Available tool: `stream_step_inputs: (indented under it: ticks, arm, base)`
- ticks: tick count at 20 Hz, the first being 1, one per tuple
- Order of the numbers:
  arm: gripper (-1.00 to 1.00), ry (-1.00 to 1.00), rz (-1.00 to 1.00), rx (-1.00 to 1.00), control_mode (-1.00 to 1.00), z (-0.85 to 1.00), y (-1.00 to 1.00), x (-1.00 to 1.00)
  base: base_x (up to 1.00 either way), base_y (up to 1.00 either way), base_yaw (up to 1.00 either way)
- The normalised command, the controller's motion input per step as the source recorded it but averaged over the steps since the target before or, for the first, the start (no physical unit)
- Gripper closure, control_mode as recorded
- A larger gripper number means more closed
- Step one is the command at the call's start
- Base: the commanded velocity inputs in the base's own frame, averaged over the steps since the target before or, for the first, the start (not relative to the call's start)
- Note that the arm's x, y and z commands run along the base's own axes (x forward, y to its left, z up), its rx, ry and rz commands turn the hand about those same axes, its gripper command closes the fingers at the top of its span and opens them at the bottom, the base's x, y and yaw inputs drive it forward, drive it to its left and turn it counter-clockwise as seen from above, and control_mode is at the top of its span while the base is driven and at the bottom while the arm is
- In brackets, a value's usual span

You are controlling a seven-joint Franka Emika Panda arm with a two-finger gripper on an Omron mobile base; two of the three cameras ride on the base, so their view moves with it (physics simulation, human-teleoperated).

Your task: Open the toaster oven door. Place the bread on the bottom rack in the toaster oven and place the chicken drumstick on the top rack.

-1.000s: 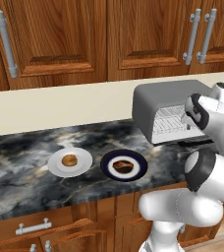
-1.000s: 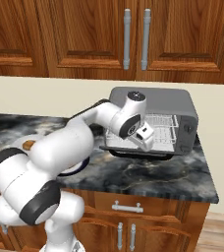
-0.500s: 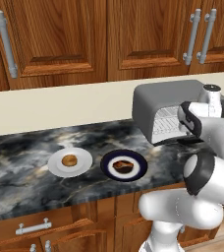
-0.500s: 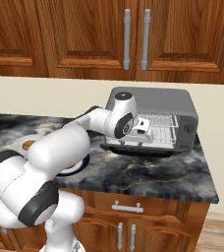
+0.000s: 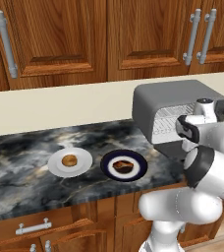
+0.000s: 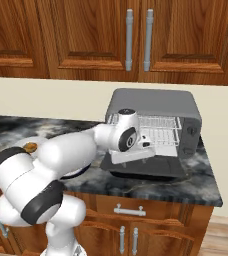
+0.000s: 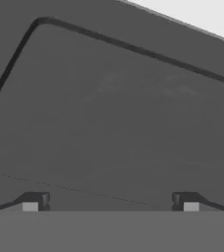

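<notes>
The toaster oven (image 6: 156, 102) stands at the counter's right end with its dark door (image 6: 151, 169) folded down flat. Inside, the top rack (image 6: 153, 121) sits above the bottom rack (image 6: 161, 141), and both are bare. My gripper (image 6: 137, 149) hovers just above the lowered door, in front of the oven mouth. In the hand view the gripper (image 7: 109, 203) is open, its tips wide apart over the dark door panel (image 7: 114, 108). The bread (image 5: 70, 160) lies on a white plate (image 5: 83, 166). The chicken drumstick (image 5: 122, 166) lies on a dark blue plate (image 5: 136, 173).
Both plates sit on the dark marble counter (image 5: 20, 162), left of the oven (image 5: 170, 101). Wooden wall cabinets (image 5: 60, 34) hang above it. The counter's right edge (image 6: 213, 187) ends just past the oven.
My hand has drawn back a little from the oven mouth and sunk lower over the door. The door has swung further down, and the plates and food have not moved.
</notes>
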Motion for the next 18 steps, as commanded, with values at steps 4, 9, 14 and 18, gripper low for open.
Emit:
stream_step_inputs:
  ticks: [4,9,14,18]
  arm:
    - [-1.00,0.35,0.31,0.00,-1.00,-0.67,0.00,-0.05]
    - [-1.00,0.11,0.23,0.00,-1.00,-0.49,-0.14,0.01]
    - [-1.00,0.07,0.12,0.08,-1.00,-0.16,-0.18,0.00]
    - [-1.00,0.00,-0.02,0.21,-1.00,0.28,-0.16,0.03]
  base:
    - [0.00,0.00,0.00]
    - [0.00,0.00,0.00]
    - [0.00,0.00,0.00]
    - [0.00,0.00,0.00]
